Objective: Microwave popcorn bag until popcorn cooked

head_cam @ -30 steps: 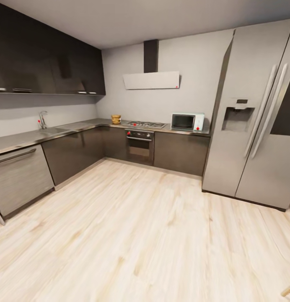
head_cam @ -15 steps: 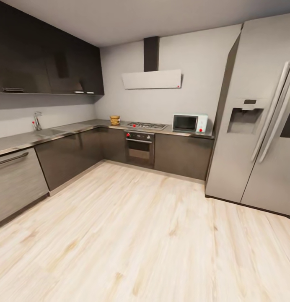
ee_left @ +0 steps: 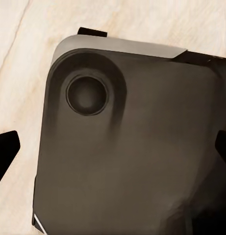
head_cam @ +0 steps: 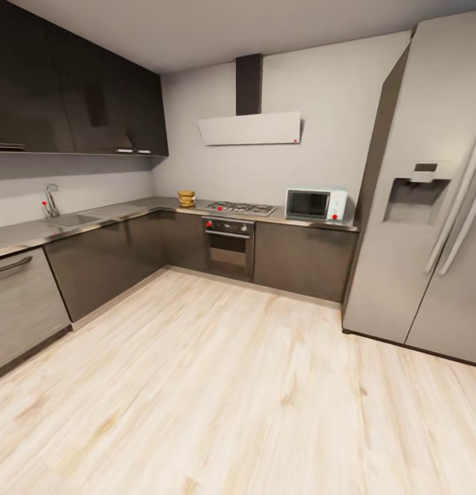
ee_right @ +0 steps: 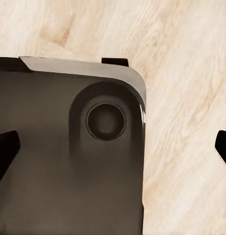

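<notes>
The popcorn bag (head_cam: pixel 186 198), a small tan-brown sack, stands on the grey countertop (head_cam: pixel 128 208) near the far corner, left of the hob. The pale mint microwave (head_cam: pixel 316 204) sits with its dark door closed at the counter's right end, beside the fridge. Both are far across the floor. In the left wrist view, my left gripper (ee_left: pixel 113 152) hangs open over the robot's dark base (ee_left: pixel 132 161), with black fingertips (ee_left: pixel 5 152) at the frame's edges. In the right wrist view, my right gripper (ee_right: pixel 113 149) is open the same way above the base (ee_right: pixel 54 161) and the wood floor (ee_right: pixel 191 98).
A tall steel fridge (head_cam: pixel 430 206) fills the right side. A built-in oven (head_cam: pixel 228 246) with a red knob sits under the hob (head_cam: pixel 239 206). A sink with a tap (head_cam: pixel 51 203) is on the left counter run. Wood floor (head_cam: pixel 224 385) stretches to the cabinets.
The whole head view has shifted: the camera has moved closer to the far counter, so the fridge looms larger and the sink slides left. Nothing in the kitchen itself has moved.
</notes>
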{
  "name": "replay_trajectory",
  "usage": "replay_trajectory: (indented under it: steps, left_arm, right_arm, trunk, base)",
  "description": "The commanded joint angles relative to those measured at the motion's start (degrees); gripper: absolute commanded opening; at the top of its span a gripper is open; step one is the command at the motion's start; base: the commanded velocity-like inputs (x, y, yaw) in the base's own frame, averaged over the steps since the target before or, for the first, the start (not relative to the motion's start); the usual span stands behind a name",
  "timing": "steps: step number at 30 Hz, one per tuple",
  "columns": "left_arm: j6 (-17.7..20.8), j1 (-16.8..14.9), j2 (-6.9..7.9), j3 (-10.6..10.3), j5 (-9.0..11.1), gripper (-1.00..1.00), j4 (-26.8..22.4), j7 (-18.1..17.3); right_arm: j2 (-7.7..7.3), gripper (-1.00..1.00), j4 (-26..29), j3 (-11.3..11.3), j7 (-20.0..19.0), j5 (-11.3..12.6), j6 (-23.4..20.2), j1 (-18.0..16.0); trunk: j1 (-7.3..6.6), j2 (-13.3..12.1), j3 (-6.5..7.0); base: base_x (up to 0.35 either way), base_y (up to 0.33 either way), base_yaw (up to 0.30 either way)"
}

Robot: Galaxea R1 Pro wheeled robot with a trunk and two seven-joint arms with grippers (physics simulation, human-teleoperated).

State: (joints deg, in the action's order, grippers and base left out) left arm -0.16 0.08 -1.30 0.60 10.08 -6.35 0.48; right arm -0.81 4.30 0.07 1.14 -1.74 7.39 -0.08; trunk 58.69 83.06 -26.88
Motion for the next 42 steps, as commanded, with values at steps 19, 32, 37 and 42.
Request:
replay_trajectory:
  steps: [19,32,37,42]
  left_arm:
    - [-0.1,0.0,0.07,0.1,0.4,1.00,-0.1,0.1]
    - [-0.1,0.0,0.15,0.2,0.3,1.00,-0.2,0.1]
    - [-0.1,0.0,0.12,0.2,0.4,1.00,-0.2,0.1]
    - [-0.1,0.0,0.07,0.2,0.4,1.00,-0.2,0.1]
  right_arm:
    - [0.02,1.00,0.0,-0.3,0.1,0.2,0.3,0.0]
    - [0.02,1.00,0.0,-0.3,0.1,0.0,-0.2,0.0]
    - [0.02,1.00,0.0,-0.3,0.1,0.0,-0.3,0.0]
    - [0.02,1.00,0.0,-0.3,0.0,0.0,-0.4,0.0]
  trunk:
    - [0.03,0.0,-0.05]
    - [0.03,0.0,-0.05]
    - [0.03,0.0,-0.05]
    - [0.03,0.0,-0.05]
  base:
    - [0.325,0.000,0.000]
    - [0.094,0.000,-0.193]
    - [0.000,0.000,-0.281]
    - [0.000,0.000,-0.281]
